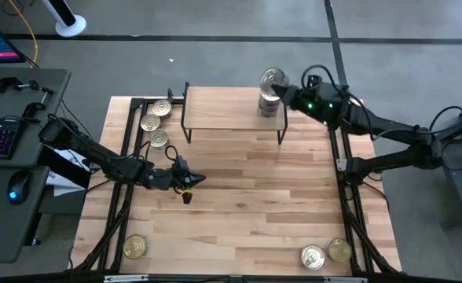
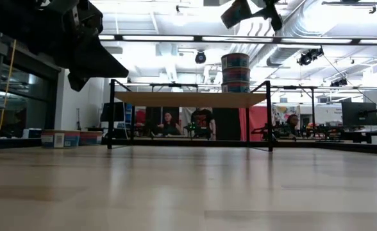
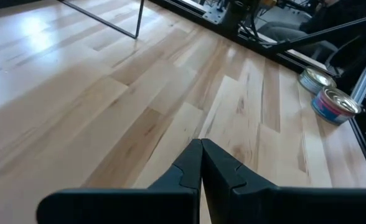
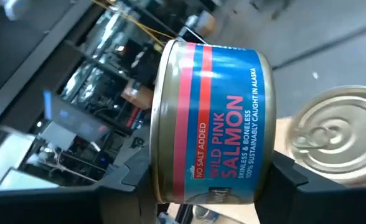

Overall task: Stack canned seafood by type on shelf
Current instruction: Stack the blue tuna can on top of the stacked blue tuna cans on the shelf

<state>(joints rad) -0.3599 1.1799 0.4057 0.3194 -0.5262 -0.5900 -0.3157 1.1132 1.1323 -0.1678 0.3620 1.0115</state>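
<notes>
Above shelf (image 1: 231,110), right pincer (image 1: 280,93) raised

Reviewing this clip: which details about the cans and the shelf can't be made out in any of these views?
- Stack on the shelf: the low view shows the stack as banded tins, print too small; can count unclear.
- Held salmon can: the right gripper clamps it; in the high view the arm covers its label.
- Three cans beside the shelf: lids only from above, types unreadable.
- Left gripper: shut, empty.
</notes>
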